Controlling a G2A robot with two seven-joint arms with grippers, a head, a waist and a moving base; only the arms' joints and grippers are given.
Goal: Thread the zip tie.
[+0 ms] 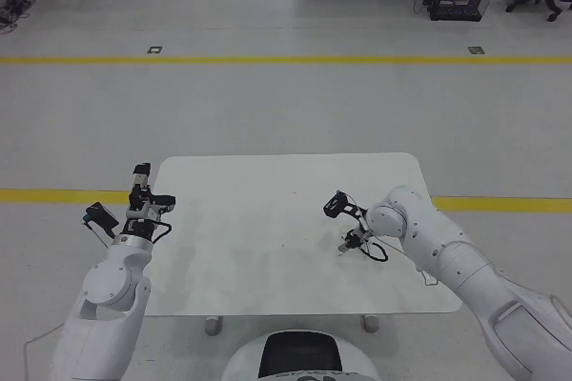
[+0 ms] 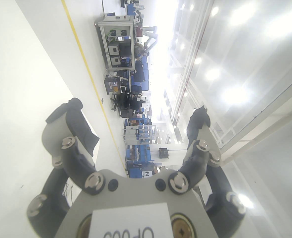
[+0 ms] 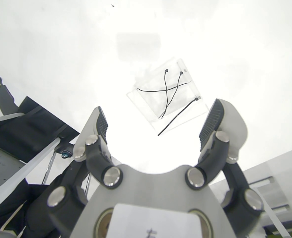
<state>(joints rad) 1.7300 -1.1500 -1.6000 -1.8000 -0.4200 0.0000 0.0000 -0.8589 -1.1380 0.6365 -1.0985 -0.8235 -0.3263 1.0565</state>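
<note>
Four black zip ties lie in a shallow clear tray (image 3: 148, 101) on the white table (image 1: 267, 238). Three of them cross (image 3: 166, 90). The fourth zip tie (image 3: 179, 116) lies at the tray's edge with its thin tail sticking out over the rim. My right gripper (image 3: 158, 105) is open down at the table top, a short way back from the tray, with nothing between its fingers. In the top view the right gripper (image 1: 342, 225) is over the table's right half. My left gripper (image 1: 153, 188) is held up at the table's left edge, open and empty, facing out into the room (image 2: 137, 106).
The table is a bare white top with rounded corners. A yellow floor line (image 1: 286, 60) runs across behind it, and a second yellow line (image 1: 48, 195) passes at the table's level. Racks and desks (image 2: 118, 48) stand far off in the room.
</note>
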